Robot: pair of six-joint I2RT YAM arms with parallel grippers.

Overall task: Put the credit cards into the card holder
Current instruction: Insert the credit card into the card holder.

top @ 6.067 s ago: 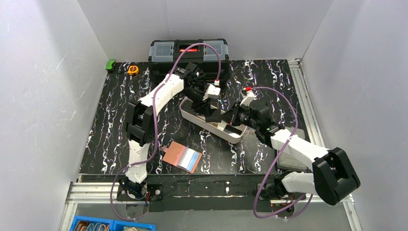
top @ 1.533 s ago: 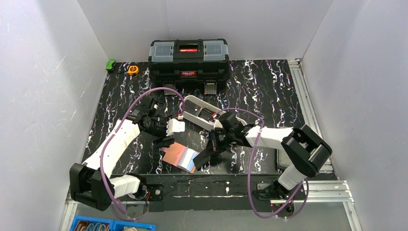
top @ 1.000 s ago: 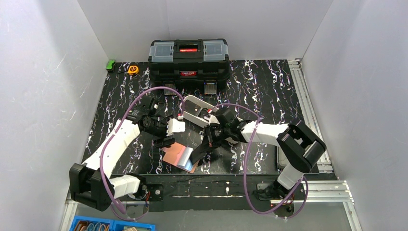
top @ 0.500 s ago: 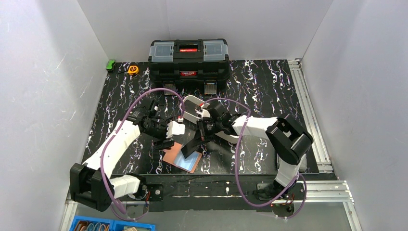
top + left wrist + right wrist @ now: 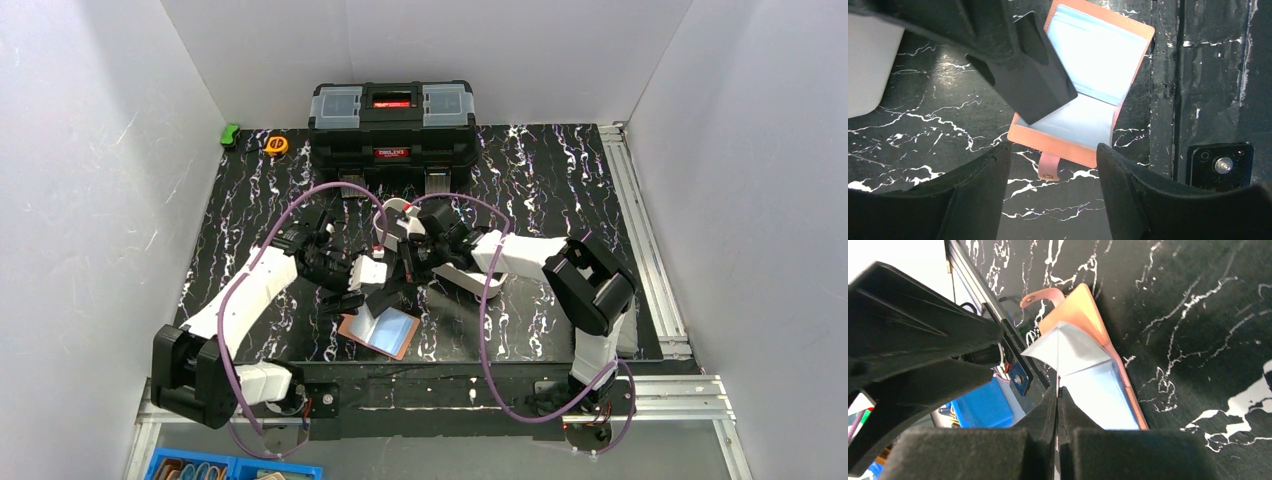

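Note:
The card holder [image 5: 381,331] lies open near the table's front edge, tan-pink outside and pale blue inside [image 5: 1098,60], its snap tab [image 5: 1049,167] pointing at my left gripper. My left gripper [image 5: 1052,192] hovers open over the tab, touching nothing. My right gripper [image 5: 1058,390] is shut on one of the holder's plastic pages, lifted up. From the left wrist view the right fingers [image 5: 1023,75] cover the holder's left half. From above, the two grippers [image 5: 372,290] meet over the holder.
A white oval tray [image 5: 466,283] lies behind the holder, mostly under my right arm. A black toolbox [image 5: 392,120] stands at the back, with an orange tape measure [image 5: 277,145] and a green object [image 5: 231,134] left of it. A blue bin [image 5: 230,468] sits below the table edge.
My right gripper has swung left from the holder's right side to over its left half, carrying the page. My left gripper has edged closer to the holder, its jaws slightly narrower.

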